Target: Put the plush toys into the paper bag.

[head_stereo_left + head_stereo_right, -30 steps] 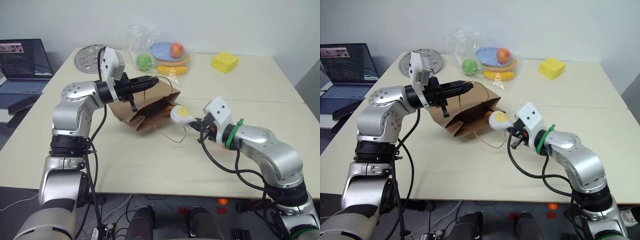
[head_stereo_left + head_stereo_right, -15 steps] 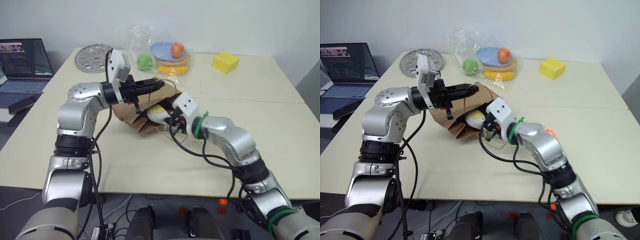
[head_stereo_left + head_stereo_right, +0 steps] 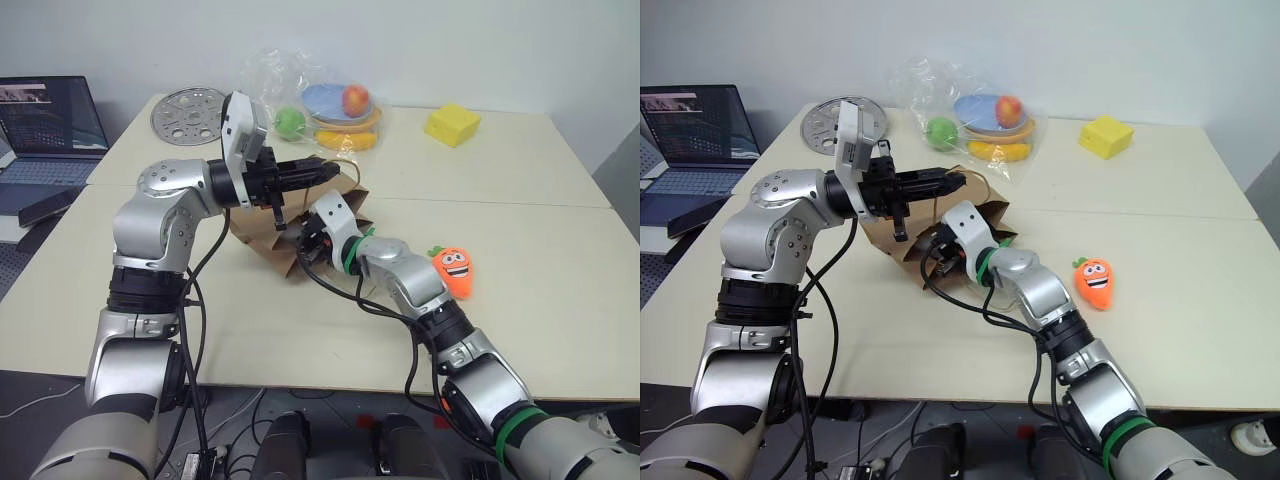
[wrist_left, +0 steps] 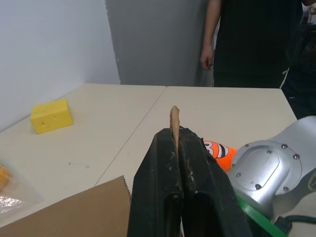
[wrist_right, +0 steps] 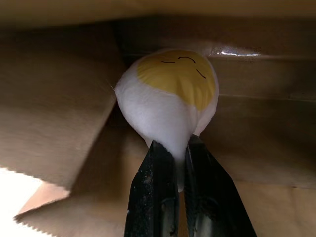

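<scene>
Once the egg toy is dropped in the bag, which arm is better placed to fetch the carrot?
Right, probably. The carrot lies on the robot's right side, beside that arm. The left claw is pinching the bag handle to hold it open, while the right claw grips the egg inside.

Even bright light (soft shadows)

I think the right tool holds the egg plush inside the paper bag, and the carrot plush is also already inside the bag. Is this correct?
Not quite. The right tool does hold the egg plush inside the paper bag, but the carrot plush is not in the bag; it lies on the table beside the right arm, as the left eye view shows.
</scene>
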You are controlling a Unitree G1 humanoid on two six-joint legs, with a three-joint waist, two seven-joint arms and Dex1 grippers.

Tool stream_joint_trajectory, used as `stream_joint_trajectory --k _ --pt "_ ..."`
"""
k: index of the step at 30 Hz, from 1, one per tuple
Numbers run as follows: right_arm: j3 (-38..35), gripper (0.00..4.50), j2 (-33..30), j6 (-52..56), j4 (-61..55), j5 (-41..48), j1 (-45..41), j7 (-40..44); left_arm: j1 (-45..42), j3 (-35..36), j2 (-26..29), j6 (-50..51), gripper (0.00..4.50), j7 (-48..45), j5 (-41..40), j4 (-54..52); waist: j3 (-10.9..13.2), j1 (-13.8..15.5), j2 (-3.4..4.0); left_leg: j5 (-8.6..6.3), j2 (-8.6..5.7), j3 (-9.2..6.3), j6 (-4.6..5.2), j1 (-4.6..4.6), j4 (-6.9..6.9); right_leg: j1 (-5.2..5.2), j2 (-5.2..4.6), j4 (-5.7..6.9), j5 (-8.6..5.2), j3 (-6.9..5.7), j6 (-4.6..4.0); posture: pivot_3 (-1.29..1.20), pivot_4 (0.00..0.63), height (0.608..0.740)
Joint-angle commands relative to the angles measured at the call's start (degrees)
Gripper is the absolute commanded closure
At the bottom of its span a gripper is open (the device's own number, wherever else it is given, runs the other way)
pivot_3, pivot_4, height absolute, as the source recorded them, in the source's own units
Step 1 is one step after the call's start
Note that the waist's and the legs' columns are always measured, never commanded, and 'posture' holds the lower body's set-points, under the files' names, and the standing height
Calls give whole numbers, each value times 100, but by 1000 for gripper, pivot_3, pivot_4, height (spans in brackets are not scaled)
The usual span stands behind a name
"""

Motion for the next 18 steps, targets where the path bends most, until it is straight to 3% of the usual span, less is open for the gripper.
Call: stream_joint_trajectory --k 1,6,11,14,18 --pt "-167 3687 -10 -230 -331 -10 47 28 -160 47 -4 -129 4500 -17 -46 -108 0 2 0 0 0 -2 0 0 0 0 0 0 0 0 0 0 150 740" --pt "-238 1850 -212 -210 -767 -28 214 124 -170 45 -39 -247 4500 6 9 10 0 -2 0 0 0 -8 0 0 0 0 0 0 0 1 0 0 150 740" --pt "-370 39 -606 210 -1912 100 595 198 -141 67 -75 -380 4500 56 50 112 0 8 0 0 0 -16 0 0 0 0 -1 1 0 1 0 0 150 740" --pt "-678 39 -1009 791 -3122 339 1111 233 -120 83 -73 -485 4500 133 123 170 0 23 0 -1 -1 -19 -1 -1 0 1 -2 -1 0 1 0 0 150 740" --pt "-1729 39 -1357 1525 -5180 822 2291 -108 -42 112 -68 -570 4500 218 167 229 0 69 0 -4 -5 -27 -6 -7 -4 3 -7 -7 -7 -2 9 0 150 740"
